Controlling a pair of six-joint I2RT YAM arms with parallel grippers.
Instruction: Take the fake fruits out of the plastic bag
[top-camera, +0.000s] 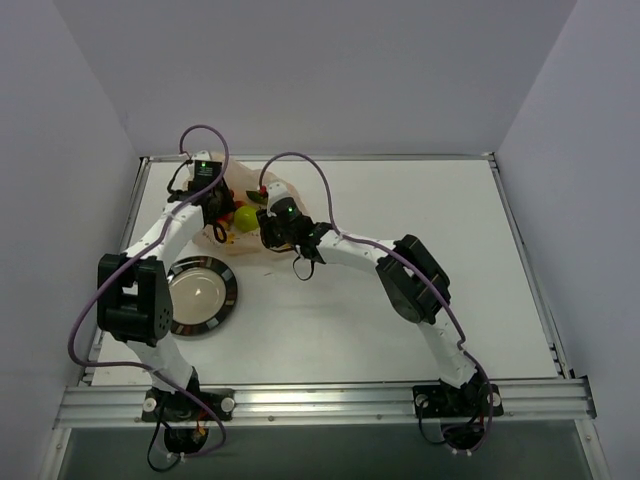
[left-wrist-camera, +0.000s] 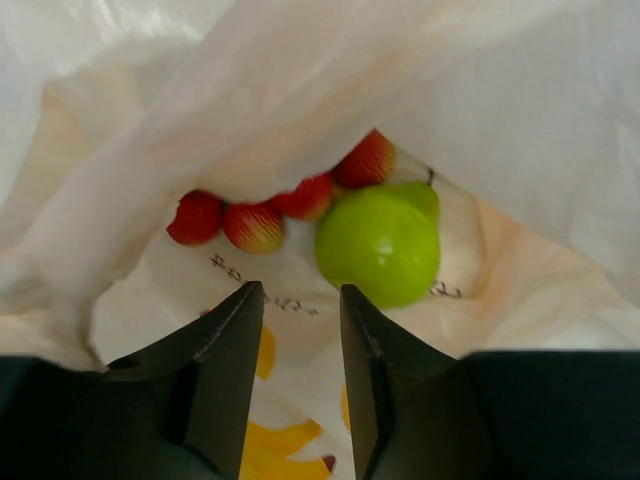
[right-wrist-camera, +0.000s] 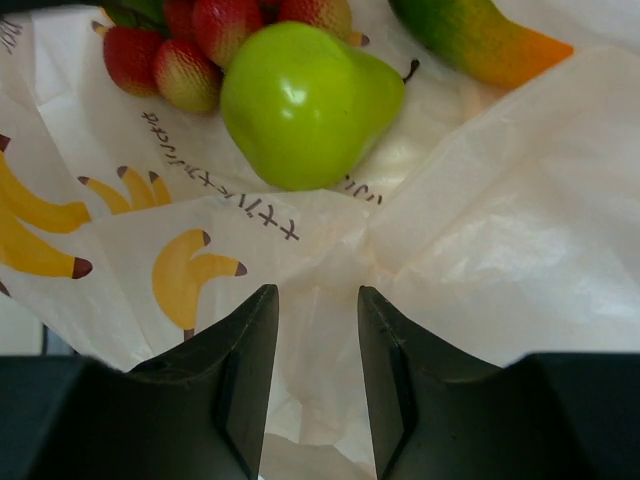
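Overhead, the plastic bag (top-camera: 243, 190) lies at eleven o'clock on the table (top-camera: 400, 330). The left gripper (left-wrist-camera: 300, 290) and right gripper (right-wrist-camera: 318, 292) nose at its mouth, each narrowly parted and holding nothing (film shows between the right one's jaws), probably lining up on the pear (left-wrist-camera: 380, 245) beside the red pieces (left-wrist-camera: 255, 227).

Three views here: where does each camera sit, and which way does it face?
Top external: fixed above and behind the robot, looking down on the table; both arms show whole, meeting at the plastic bag.
Left wrist: on the left arm, facing into the bag at pear and strawberries; the left gripper shows.
Right wrist: on the right arm, facing the bag's pear and mango; the right gripper shows.
Shared: both wrist views catch the pear.
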